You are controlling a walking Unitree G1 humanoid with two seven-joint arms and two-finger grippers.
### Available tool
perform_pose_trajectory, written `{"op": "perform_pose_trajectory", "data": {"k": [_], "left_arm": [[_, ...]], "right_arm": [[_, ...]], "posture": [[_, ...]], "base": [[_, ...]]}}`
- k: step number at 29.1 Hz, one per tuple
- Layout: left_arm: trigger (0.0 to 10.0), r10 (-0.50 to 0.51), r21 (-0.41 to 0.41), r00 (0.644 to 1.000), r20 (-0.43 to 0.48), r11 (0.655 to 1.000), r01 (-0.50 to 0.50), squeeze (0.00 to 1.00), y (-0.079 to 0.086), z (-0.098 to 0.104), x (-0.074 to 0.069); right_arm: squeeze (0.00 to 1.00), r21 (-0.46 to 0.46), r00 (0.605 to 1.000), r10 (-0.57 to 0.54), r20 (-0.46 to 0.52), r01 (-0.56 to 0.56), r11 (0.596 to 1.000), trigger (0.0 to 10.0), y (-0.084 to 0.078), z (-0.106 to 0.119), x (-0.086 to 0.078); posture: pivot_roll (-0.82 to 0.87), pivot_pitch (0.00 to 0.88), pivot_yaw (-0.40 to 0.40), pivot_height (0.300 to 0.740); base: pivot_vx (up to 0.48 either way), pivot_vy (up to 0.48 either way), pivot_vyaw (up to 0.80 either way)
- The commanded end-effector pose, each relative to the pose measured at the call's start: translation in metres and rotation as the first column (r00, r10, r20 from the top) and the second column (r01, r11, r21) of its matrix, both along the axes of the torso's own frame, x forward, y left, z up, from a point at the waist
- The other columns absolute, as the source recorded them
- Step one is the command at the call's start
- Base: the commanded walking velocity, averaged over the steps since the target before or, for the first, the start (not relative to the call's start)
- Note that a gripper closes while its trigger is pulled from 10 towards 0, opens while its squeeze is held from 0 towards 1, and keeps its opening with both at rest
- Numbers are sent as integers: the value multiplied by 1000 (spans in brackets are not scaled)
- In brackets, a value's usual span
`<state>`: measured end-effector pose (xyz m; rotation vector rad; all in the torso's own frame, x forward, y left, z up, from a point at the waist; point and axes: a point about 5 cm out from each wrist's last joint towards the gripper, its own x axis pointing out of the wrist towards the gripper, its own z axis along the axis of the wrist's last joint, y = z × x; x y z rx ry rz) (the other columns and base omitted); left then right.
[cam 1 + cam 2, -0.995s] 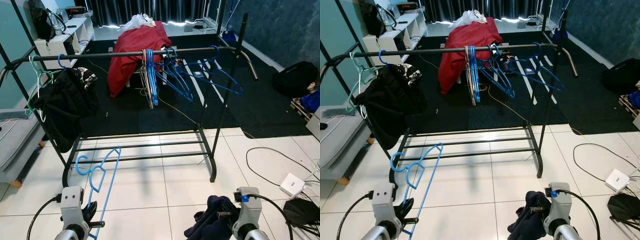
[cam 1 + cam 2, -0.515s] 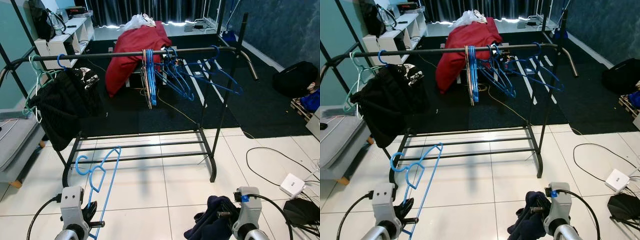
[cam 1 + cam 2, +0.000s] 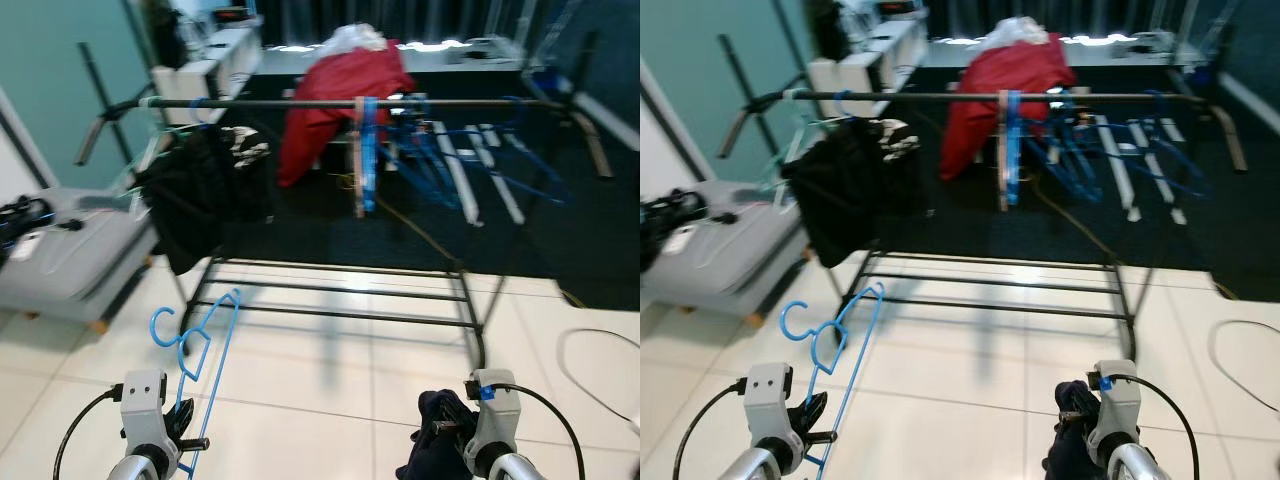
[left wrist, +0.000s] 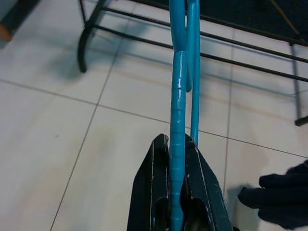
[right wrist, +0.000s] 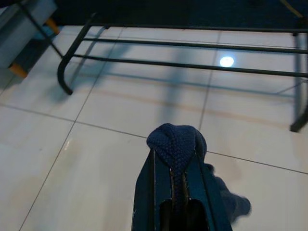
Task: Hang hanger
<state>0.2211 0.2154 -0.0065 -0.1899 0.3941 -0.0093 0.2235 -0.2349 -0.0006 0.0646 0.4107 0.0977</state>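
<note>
Blue hanger [image 3: 200, 340] clenched in left gripper [image 4: 177, 192], navy cloth [image 5: 176, 144] in right gripper [image 5: 174, 202]; carrying stage; needed lifting to rail [image 3: 330, 102].

White tile floor [image 3: 330, 390], black carpet [image 3: 420, 235] beyond, teal wall [image 3: 60, 90], grey couch [image 3: 70, 270], white shelving [image 3: 215, 60].

A black rack [image 3: 340, 312] stands on the white tile floor [image 3: 300, 390]; beyond the rack lies dark carpet [image 3: 420, 235].
</note>
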Motion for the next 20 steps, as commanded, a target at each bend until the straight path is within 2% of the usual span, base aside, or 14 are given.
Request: {"op": "perform_pose_trajectory", "data": {"k": [1,20], "left_arm": [[10000,4,-1,1000,-15,1000,-4,0,4,-2,-3],[10000,1,-17,1000,-20,1000,-2,0,3,-4,-4]], "right_arm": [[0,9,1000,9,-6,-9,1000,10000,3,-1,0],[0,6,1000,12,-11,-12,1000,10000,3,-2,-2]], "posture": [[-7,75,36,735],[-9,62,34,735]], "base": [[0,0,800],[0,0,800]]}}
